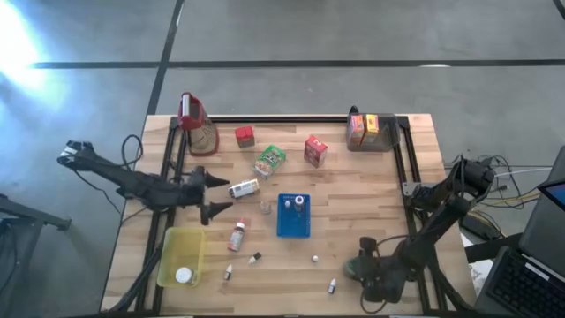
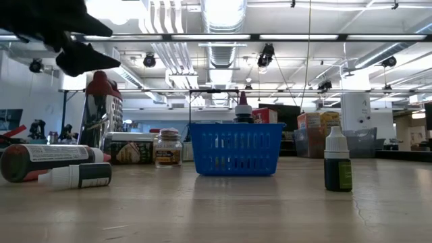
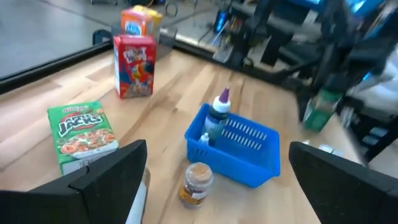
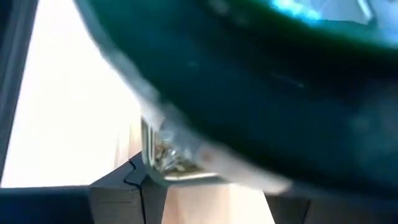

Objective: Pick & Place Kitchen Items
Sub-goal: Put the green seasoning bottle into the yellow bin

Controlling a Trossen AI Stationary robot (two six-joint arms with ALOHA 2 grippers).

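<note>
So the left gripper [image 1: 219, 194] hangs wide open above the table, near the tube [image 1: 244, 188] and small jar [image 1: 265, 207] by the blue tray [image 1: 293, 227]. Right gripper [image 1: 364, 265] is clamped on a green can [image 3: 323, 109] (near the table's front edge).

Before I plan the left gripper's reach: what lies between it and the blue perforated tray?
In the high view, between the open left gripper and the blue perforated tray lie a small lying bottle and a small brown-capped jar.
</note>
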